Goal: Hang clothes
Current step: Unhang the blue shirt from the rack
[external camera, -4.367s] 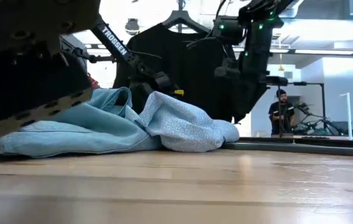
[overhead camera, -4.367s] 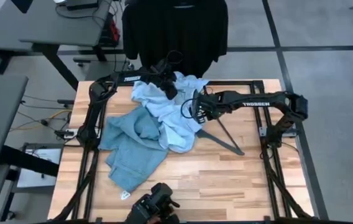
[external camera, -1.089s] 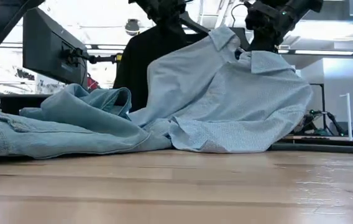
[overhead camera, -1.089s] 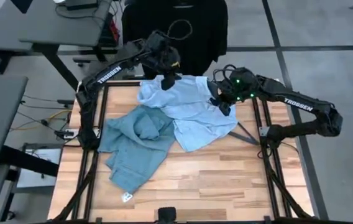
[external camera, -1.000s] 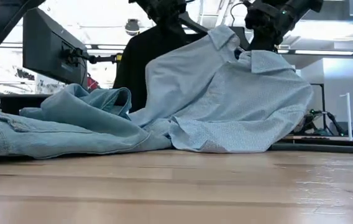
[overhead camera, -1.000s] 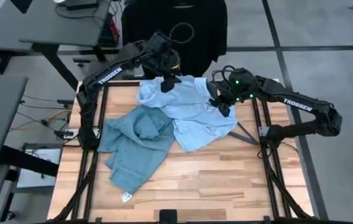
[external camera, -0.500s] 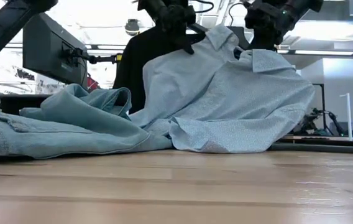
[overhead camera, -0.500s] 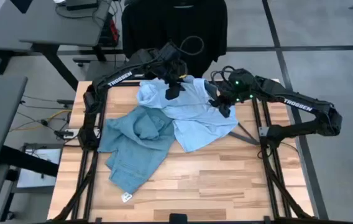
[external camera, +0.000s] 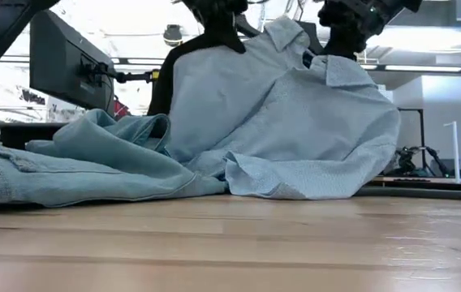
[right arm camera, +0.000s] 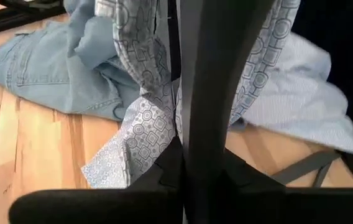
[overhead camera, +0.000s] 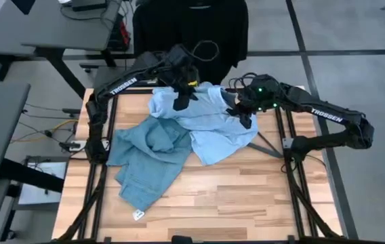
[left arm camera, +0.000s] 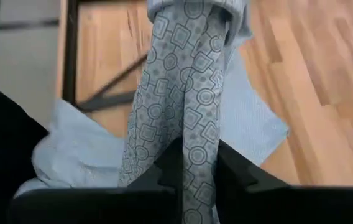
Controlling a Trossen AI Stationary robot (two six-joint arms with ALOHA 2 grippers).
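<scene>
Pale shirt (overhead camera: 209, 122) hangs lifted off your table's far edge, the left gripper (overhead camera: 181, 100) clamping it, the right gripper (overhead camera: 245, 116) holding a dark hanger going into it; one jeans (overhead camera: 144, 159) heap lies beside it, one black t-shirt (overhead camera: 191, 30) behind.

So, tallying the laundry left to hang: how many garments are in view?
3. Black t-shirt already hanging behind the table; pale shirt lifted between left gripper and right gripper; jeans heaped on the table.
</scene>
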